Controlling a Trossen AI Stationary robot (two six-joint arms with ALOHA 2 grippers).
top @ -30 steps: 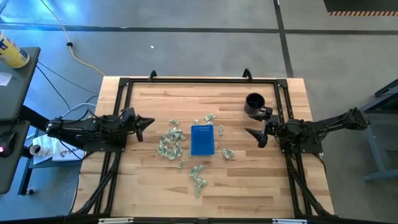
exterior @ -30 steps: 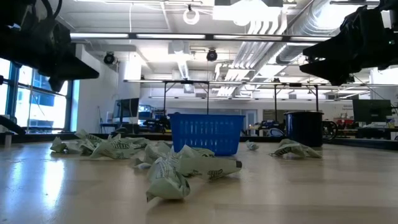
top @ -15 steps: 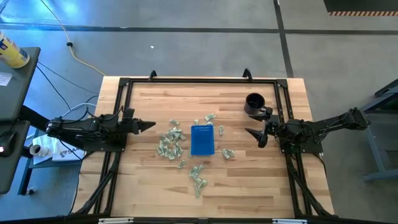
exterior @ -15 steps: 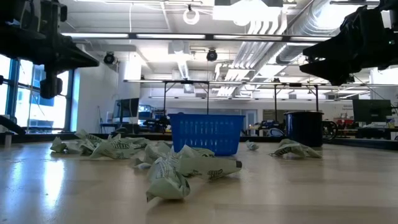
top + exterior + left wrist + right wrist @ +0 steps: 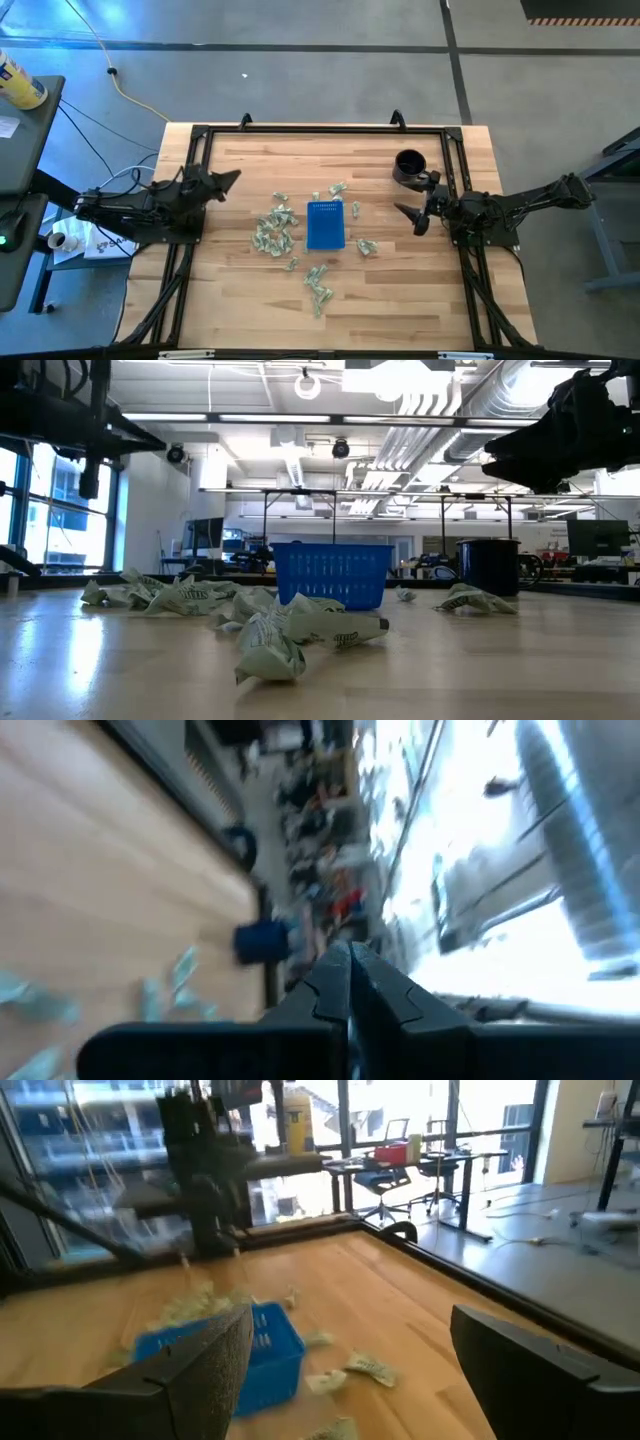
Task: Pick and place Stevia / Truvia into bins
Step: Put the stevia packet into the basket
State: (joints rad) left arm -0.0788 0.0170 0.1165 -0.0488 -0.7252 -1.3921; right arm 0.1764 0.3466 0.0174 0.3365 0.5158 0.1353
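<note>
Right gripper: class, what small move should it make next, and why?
Probably lower toward the packet lying between it and the tray. The right gripper hovers with jaws open and empty, packets are scattered on the table, and the left gripper is shut, farther away.

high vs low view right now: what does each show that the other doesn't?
Only high: the whole table from above, the left gripper shut and the right gripper open at opposite sides, and the packets scattered around the blue tray.

Only low: the room behind, and the tray's slotted wall.

Both: tray, packets, black mug, and no packet held.
</note>
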